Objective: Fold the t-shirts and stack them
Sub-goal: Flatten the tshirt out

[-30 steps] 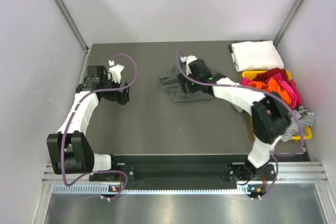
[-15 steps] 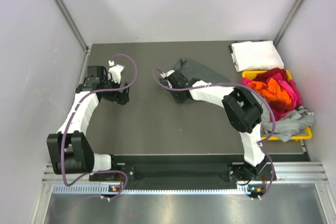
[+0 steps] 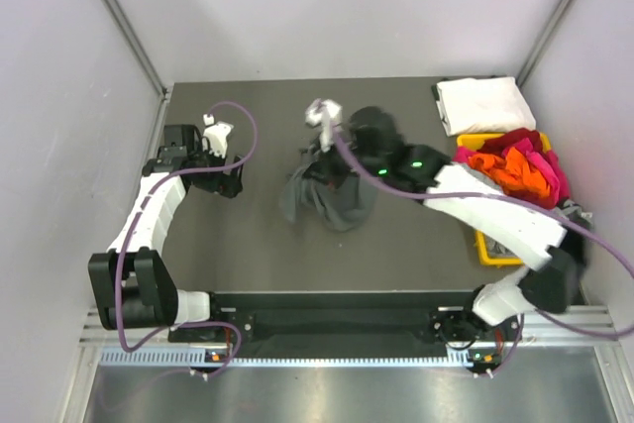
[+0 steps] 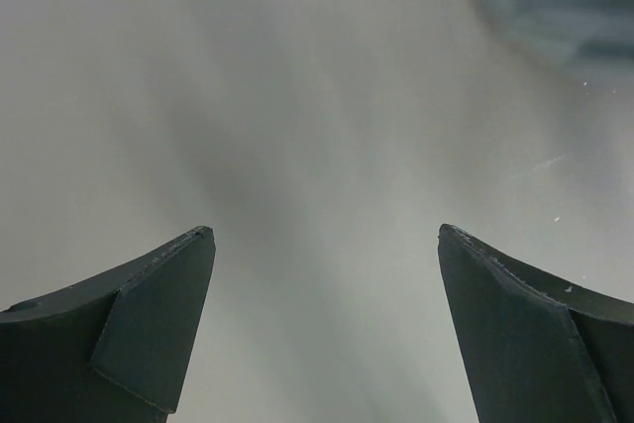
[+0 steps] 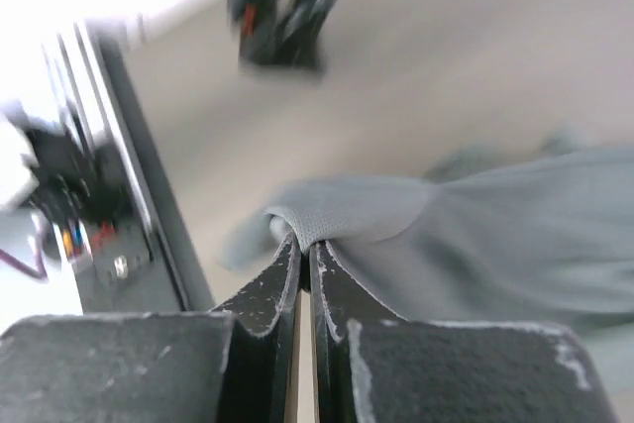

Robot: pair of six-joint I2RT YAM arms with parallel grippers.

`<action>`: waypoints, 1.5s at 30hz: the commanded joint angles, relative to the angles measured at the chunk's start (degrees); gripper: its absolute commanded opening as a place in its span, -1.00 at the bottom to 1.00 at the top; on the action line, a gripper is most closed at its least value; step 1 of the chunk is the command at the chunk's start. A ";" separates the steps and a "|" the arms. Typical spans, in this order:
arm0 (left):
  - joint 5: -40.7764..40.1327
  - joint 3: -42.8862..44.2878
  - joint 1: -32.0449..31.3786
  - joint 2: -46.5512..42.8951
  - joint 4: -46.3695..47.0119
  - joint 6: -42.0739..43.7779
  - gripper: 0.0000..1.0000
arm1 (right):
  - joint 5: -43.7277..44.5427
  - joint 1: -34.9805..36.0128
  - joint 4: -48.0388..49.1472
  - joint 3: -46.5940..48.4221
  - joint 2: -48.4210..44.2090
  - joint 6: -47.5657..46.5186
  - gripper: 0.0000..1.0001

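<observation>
Pinching a fold of the dark grey t-shirt (image 3: 332, 200) in closed jaws, the right gripper (image 5: 305, 245) holds it bunched over mid-table (image 3: 258, 235); the left gripper (image 4: 327, 235) hangs wide open, empty, at the left.

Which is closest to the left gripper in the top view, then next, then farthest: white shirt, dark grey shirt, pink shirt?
1. Dark grey shirt, table middle.
2. White shirt, far right corner.
3. Pink shirt, right edge pile.

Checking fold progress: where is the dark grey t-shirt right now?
Top view: the dark grey t-shirt is bunched mid-table, its edge pinched in the right hand, left of the yellow bin.
</observation>
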 commanded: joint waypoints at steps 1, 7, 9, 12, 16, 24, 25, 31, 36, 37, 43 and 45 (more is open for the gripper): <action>1.77 1.49 0.45 -2.00 2.18 0.35 0.98 | -4.59 -7.91 3.03 -6.70 -5.96 3.54 -1.00; 10.37 2.01 -0.43 -0.95 2.00 3.42 0.98 | 0.39 -35.45 3.04 -18.39 -10.54 8.38 -1.00; 10.57 2.36 -0.95 -0.68 2.09 3.52 0.98 | 3.29 -37.36 2.60 -19.21 -10.10 8.29 -1.00; 8.55 3.42 -3.33 1.77 2.53 3.52 0.97 | 8.57 -43.07 2.07 -21.76 -9.05 8.47 -0.99; 7.23 5.79 -8.85 6.68 2.70 3.52 0.91 | 14.38 -48.35 3.12 -19.77 -5.37 7.86 -0.78; -0.15 17.10 -18.79 18.37 6.56 2.12 0.91 | 24.13 -48.72 -4.44 -5.68 1.60 8.99 0.29; -0.07 19.05 -19.58 22.22 6.92 1.24 0.91 | 24.06 -46.54 -2.79 -8.73 0.20 11.00 0.31; -2.35 39.08 -19.59 41.63 5.88 -3.33 0.89 | 21.60 -29.42 11.33 -28.22 -12.55 24.24 0.34; 1.68 48.67 -19.68 51.77 5.25 -4.83 0.90 | 28.77 -17.44 26.92 -38.19 -14.77 36.05 0.30; 2.82 49.03 -19.68 52.40 5.60 -5.09 0.90 | 30.20 -14.20 29.11 -37.77 -13.63 36.85 0.30; 7.23 47.72 -21.00 53.90 6.83 -5.62 0.69 | 30.47 -12.24 29.65 -31.61 1.40 37.99 0.33; 7.49 46.84 -21.52 54.16 7.62 -5.62 0.56 | 32.66 -12.24 30.10 -31.35 4.83 37.91 0.32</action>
